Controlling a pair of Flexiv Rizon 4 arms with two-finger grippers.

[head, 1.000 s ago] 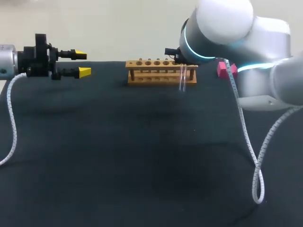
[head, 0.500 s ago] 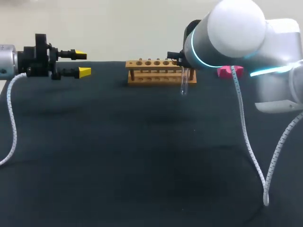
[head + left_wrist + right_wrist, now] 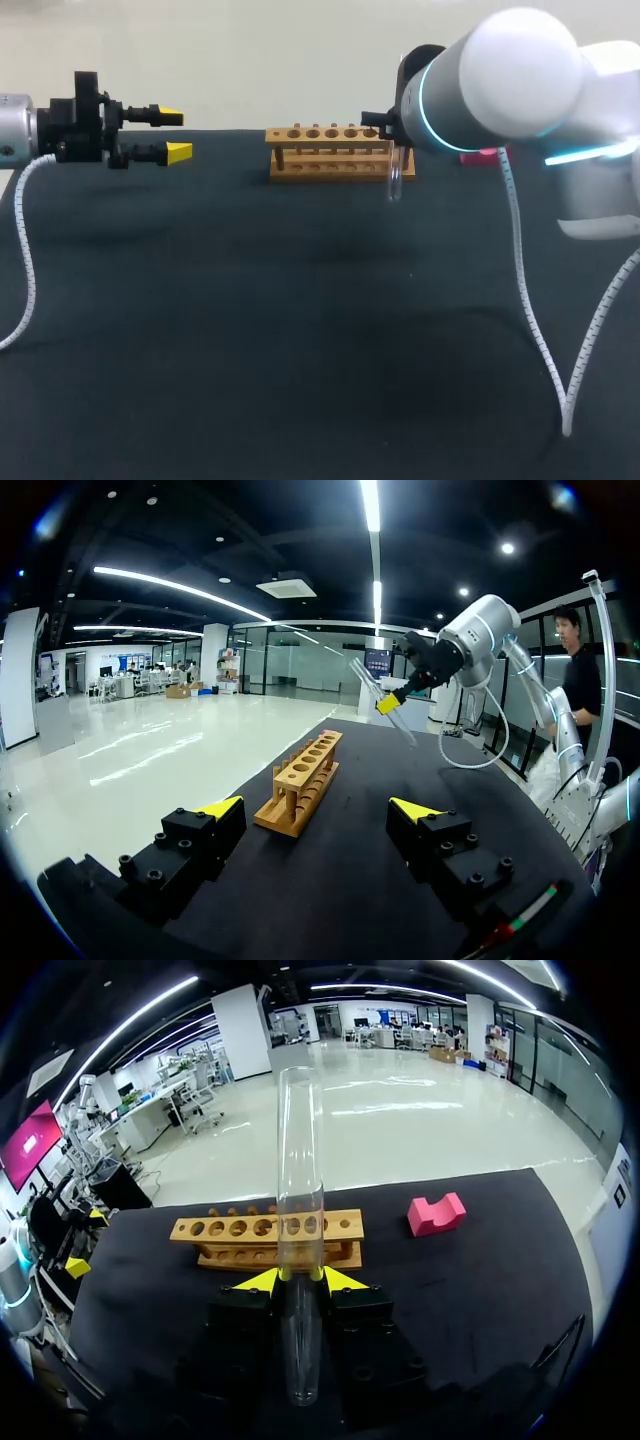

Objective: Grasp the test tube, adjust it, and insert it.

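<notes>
A clear glass test tube (image 3: 300,1190) stands between the yellow fingertips of my right gripper (image 3: 300,1280), which is shut on its middle. In the head view the tube (image 3: 393,176) hangs roughly upright in front of the right end of the wooden rack (image 3: 335,152), above the table. The rack (image 3: 265,1234) has a row of several holes and lies ahead of the right gripper. My left gripper (image 3: 172,135) is open and holds nothing, hovering at the far left, well away from the rack (image 3: 300,785). From the left wrist, the right gripper (image 3: 392,702) holds the tube (image 3: 378,695) tilted.
A pink block (image 3: 437,1213) lies on the black table (image 3: 300,330) to the right of the rack, mostly hidden behind my right arm (image 3: 520,80) in the head view. White coiled cables (image 3: 530,300) hang from both arms.
My right arm has swung to the right, carrying the tube slightly right and lower in front of the rack's right end. The left arm has not moved.
</notes>
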